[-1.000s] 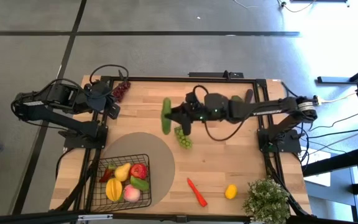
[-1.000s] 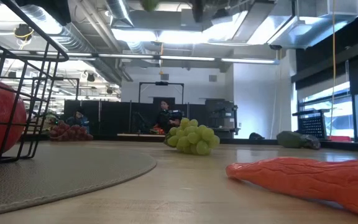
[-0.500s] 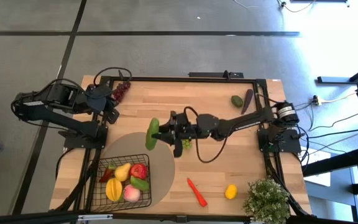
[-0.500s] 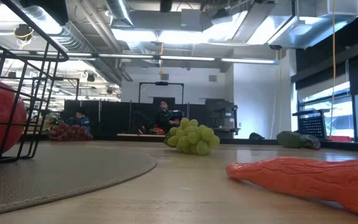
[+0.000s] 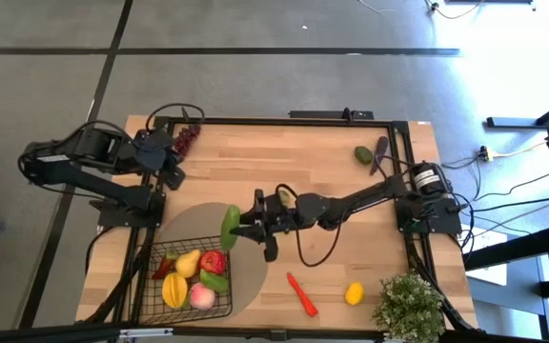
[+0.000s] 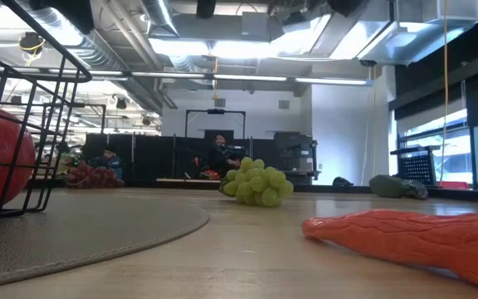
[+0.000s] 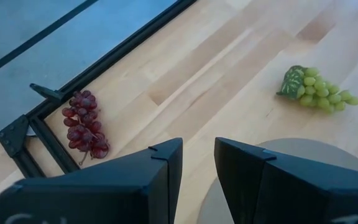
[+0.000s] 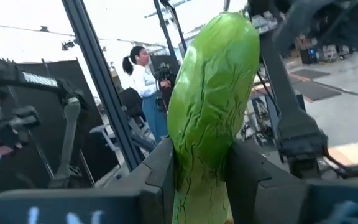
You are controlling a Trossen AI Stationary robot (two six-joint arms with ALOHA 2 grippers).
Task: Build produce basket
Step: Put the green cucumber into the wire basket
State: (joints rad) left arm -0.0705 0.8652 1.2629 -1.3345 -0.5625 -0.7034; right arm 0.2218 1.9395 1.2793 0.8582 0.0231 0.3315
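The black wire basket (image 5: 155,286) stands on the round tan mat at the near left and holds a red apple, yellow fruits, a pink peach and a green piece. My right gripper (image 5: 240,222) is shut on a green cucumber (image 5: 230,226) above the mat, just past the basket's far right corner. My left gripper (image 5: 173,164) waits at the far left, fingers slightly apart and empty, near the purple grapes (image 5: 187,139). Green grapes (image 6: 256,184) lie mid-table, hidden under the right arm in the high view. My right gripper pinches the cucumber (image 8: 210,112) between its two fingers, one on each long side at its lower part (image 8: 197,180). The fingers reach level from the table's right and lie across it. The cucumber is lifted clear of the mat, most of its length free beyond the fingers.
A red chili (image 5: 301,293) and a lemon (image 5: 354,293) lie near the front edge, a bushy potted plant (image 5: 410,305) at the near right corner. An eggplant (image 5: 380,152) and a green fruit (image 5: 363,154) lie at the far right. People show in the room beyond.
My right gripper has carried the cucumber from the table's far middle toward the near left, past the green grapes, to above the mat beside the basket. The cucumber stays in the hold and has turned about somewhat.
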